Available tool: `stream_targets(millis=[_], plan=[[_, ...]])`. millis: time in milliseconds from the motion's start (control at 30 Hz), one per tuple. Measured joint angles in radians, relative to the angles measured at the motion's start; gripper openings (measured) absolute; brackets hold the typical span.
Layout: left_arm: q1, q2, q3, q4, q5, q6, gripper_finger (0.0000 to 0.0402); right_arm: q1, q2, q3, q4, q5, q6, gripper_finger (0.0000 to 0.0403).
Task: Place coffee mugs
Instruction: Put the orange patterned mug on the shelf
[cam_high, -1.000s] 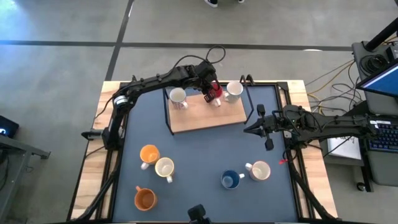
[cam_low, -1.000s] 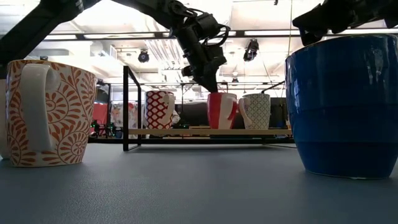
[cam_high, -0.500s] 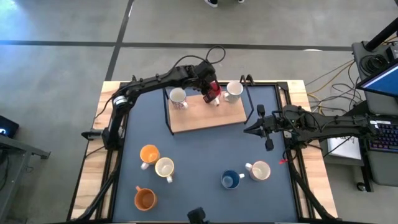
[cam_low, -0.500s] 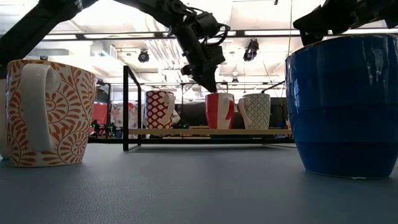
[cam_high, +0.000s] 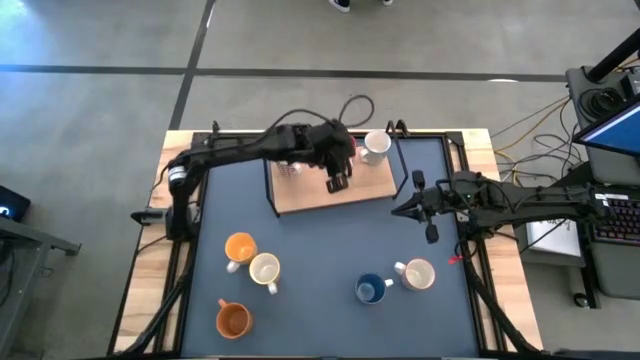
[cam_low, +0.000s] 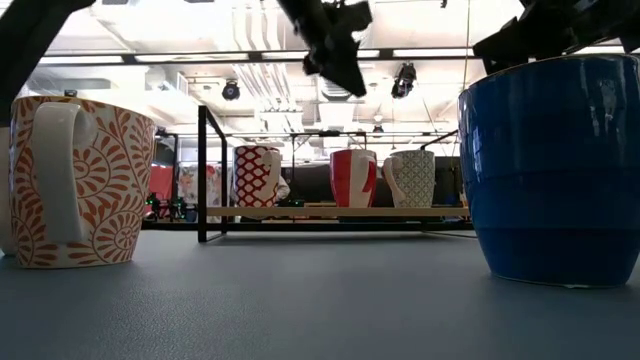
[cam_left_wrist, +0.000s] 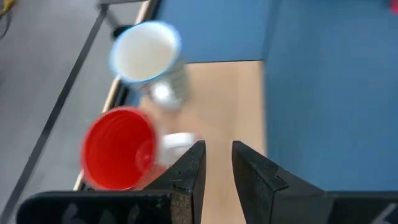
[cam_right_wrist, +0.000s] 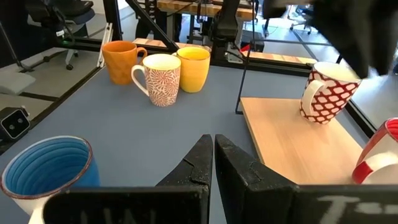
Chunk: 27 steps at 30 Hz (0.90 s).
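From table height I see a blue mug (cam_low: 550, 170) filling the right foreground and a white mug with an orange leaf pattern (cam_low: 75, 180) at the left, its handle facing me. Farther back, a low wooden platform (cam_low: 330, 212) with a thin black frame (cam_low: 204, 172) carries three mugs in a row: a red-and-white checked mug (cam_low: 256, 176), a red mug (cam_low: 355, 177), and a pale patterned mug (cam_low: 410, 178). The left gripper (cam_low: 335, 45) hangs above the red mug, clear of it, holding nothing.
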Motion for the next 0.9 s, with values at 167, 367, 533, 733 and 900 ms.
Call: stream_targets(millis=[167,367,533,733,900], plan=[[-0.067,-0.005,0.0,0.0,0.0,0.032,0.0061,0.0,0.0,-0.006,0.0,0.0,0.007,0.0009],[-0.094,-0.006,0.0,-0.017,-0.001,0.03,0.0061,0.0,0.0,-0.012,0.002,0.0,0.008,0.0009],[-0.12,-0.019,-0.006,-0.062,-0.001,0.022,0.0061,0.0,0.0,-0.022,0.003,0.0,0.023,0.0009],[-0.167,-0.099,-0.151,-0.001,-0.001,0.023,0.0061,0.0,-0.001,-0.042,0.002,0.0,0.054,0.0009],[-0.217,-0.237,-0.347,0.126,-0.001,0.008,0.0061,0.0,-0.002,-0.043,0.012,0.0,0.055,0.0009]])
